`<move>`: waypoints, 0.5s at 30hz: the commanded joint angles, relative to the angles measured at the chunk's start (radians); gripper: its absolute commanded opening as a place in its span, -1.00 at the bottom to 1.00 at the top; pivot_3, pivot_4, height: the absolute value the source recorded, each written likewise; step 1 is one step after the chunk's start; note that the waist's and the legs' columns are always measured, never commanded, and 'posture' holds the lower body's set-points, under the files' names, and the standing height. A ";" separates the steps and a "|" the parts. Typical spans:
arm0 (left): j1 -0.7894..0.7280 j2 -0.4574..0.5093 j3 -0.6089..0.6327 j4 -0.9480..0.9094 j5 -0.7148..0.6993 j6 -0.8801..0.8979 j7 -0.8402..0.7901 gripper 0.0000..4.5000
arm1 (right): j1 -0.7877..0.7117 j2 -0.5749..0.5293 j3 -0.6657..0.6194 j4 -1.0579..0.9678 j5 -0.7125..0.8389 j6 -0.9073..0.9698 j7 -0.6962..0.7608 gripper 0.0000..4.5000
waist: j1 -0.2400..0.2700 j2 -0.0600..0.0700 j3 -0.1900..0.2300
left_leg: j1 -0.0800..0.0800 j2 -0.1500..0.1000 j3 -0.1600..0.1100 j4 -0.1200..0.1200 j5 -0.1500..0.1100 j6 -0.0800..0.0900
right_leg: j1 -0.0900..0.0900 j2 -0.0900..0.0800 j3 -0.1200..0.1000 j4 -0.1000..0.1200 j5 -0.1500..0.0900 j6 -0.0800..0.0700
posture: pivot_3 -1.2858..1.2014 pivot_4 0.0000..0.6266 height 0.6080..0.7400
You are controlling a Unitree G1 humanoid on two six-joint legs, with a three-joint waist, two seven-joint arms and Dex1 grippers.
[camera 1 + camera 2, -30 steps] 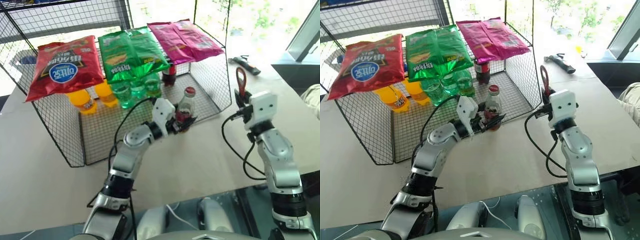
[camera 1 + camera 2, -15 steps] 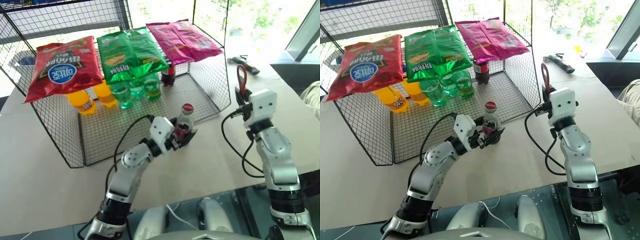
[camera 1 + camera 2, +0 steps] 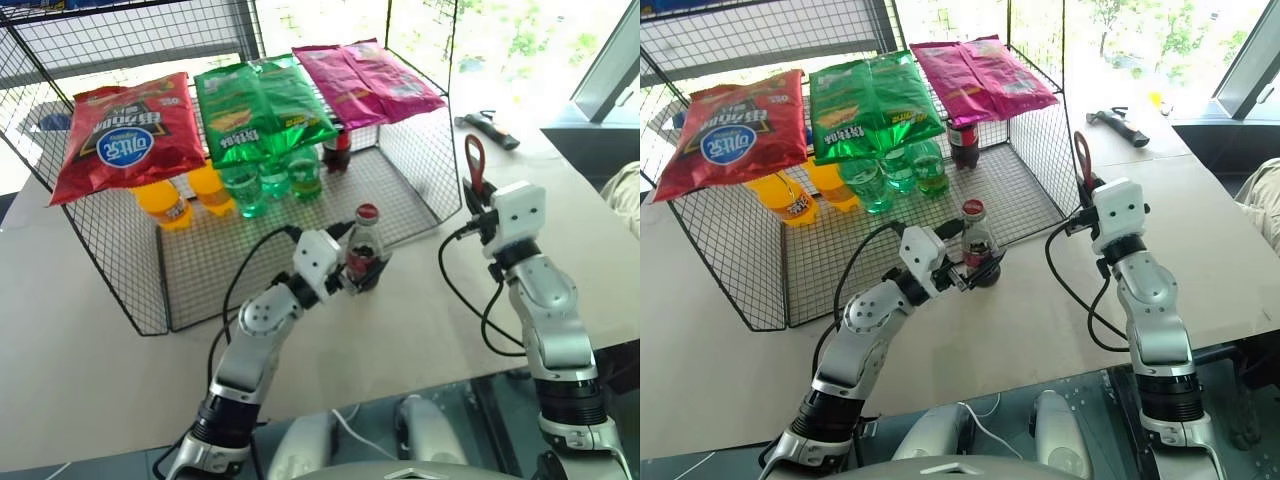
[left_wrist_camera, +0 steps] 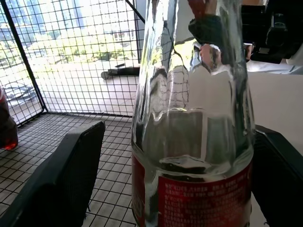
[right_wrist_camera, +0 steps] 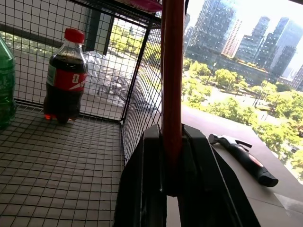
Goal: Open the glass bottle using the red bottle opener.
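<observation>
The small clear glass cola bottle (image 3: 365, 250) stands upright between the wide-open left gripper (image 3: 352, 272) fingers. The right gripper (image 3: 481, 204), clamped on the flat red ring-headed bottle opener (image 3: 473, 162), sits to the bottle's right, level with its cap.

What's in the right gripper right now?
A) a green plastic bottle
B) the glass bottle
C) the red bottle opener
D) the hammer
C: the right gripper is shut on the slim handle of the red bottle opener, which sticks up from it, while the glass bottle stands between the left gripper's fingers and the hammer lies on the table behind.
</observation>
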 commanded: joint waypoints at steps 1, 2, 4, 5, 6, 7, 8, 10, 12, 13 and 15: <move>-0.035 -0.013 0.001 -0.089 -0.047 0.005 -0.007 0.95 | -0.015 0.002 -0.003 -0.017 0.001 -0.027 0.001 -1.00 | 0.000 0.000 0.000 | 0.000 0.000 0.000 0.000 0.000 0.000 | 0.000 0.000 0.000 0.000 0.000 0.000 | 0.03 -0.52 1.00; -0.041 -0.013 0.000 -0.091 -0.050 0.011 -0.008 0.95 | -0.016 0.002 -0.003 -0.016 0.001 -0.029 0.002 -1.00 | 0.000 0.000 0.000 | 0.000 0.000 0.000 0.000 0.000 0.000 | 0.000 0.000 0.000 0.000 0.000 0.000 | 0.03 -0.52 1.00; -0.047 -0.010 -0.001 -0.089 -0.054 0.018 -0.009 0.95 | -0.018 0.003 -0.002 -0.014 0.001 -0.031 0.002 -1.00 | 0.000 0.000 0.000 | 0.000 0.000 0.000 0.000 0.000 0.000 | 0.000 0.000 0.000 0.000 0.000 0.000 | 0.03 -0.52 1.00; -0.048 -0.010 -0.001 -0.088 -0.056 0.020 -0.009 0.95 | -0.019 0.003 -0.002 -0.013 0.001 -0.031 0.003 -1.00 | 0.000 0.000 0.000 | 0.000 0.000 0.000 0.000 0.000 0.000 | 0.000 0.000 0.000 0.000 0.000 0.000 | 0.03 -0.52 1.00; -0.048 -0.011 -0.001 -0.087 -0.059 0.022 -0.010 0.95 | -0.019 0.003 -0.002 -0.013 0.001 -0.032 0.003 -1.00 | -0.001 0.000 0.000 | 0.000 0.000 0.000 0.000 0.000 0.000 | 0.000 0.000 0.000 0.000 0.000 0.000 | 0.03 -0.52 1.00; -0.048 -0.010 -0.003 -0.086 -0.060 0.023 -0.012 0.95 | -0.019 0.003 -0.003 -0.012 0.001 -0.033 0.004 -1.00 | -0.001 0.000 0.000 | 0.000 0.000 0.000 0.000 0.000 0.000 | 0.000 0.000 0.000 0.000 0.000 0.000 | 0.03 -0.52 1.00; -0.047 -0.010 -0.003 -0.085 -0.061 0.024 -0.013 0.95 | -0.019 0.003 -0.003 -0.012 0.001 -0.034 0.004 -1.00 | -0.001 0.000 0.000 | 0.000 0.000 0.000 0.000 0.000 0.000 | 0.000 0.000 0.000 0.000 0.000 0.000 | 0.03 -0.52 1.00; -0.046 -0.009 -0.003 -0.085 -0.065 0.023 -0.016 0.95 | -0.018 0.002 -0.003 -0.013 0.000 -0.035 0.005 -1.00 | -0.001 0.000 0.000 | 0.000 0.000 0.000 0.000 0.000 0.000 | 0.000 0.000 0.000 0.000 0.000 0.000 | 0.03 -0.52 1.00; -0.048 -0.009 -0.001 -0.081 -0.070 0.021 -0.018 0.95 | -0.019 0.002 -0.003 -0.012 -0.001 -0.037 0.005 -1.00 | 0.000 0.000 0.000 | 0.000 0.000 0.000 0.000 0.000 0.000 | 0.000 0.000 0.000 0.000 0.000 0.000 | 0.03 -0.52 1.00; -0.049 -0.010 0.000 -0.078 -0.073 0.020 -0.020 0.95 | -0.019 0.001 -0.003 -0.011 -0.001 -0.037 0.005 -1.00 | 0.000 0.000 0.000 | 0.000 0.000 0.000 0.000 0.000 0.000 | 0.000 0.000 0.000 0.000 0.000 0.000 | 0.03 -0.52 1.00; -0.049 -0.013 0.001 -0.075 -0.081 0.020 -0.021 0.95 | -0.023 0.001 -0.002 -0.010 -0.001 -0.038 0.006 -1.00 | 0.000 0.000 0.000 | 0.000 0.000 0.000 0.000 0.000 0.000 | 0.000 0.000 0.000 0.000 0.000 0.000 | 0.03 -0.52 1.00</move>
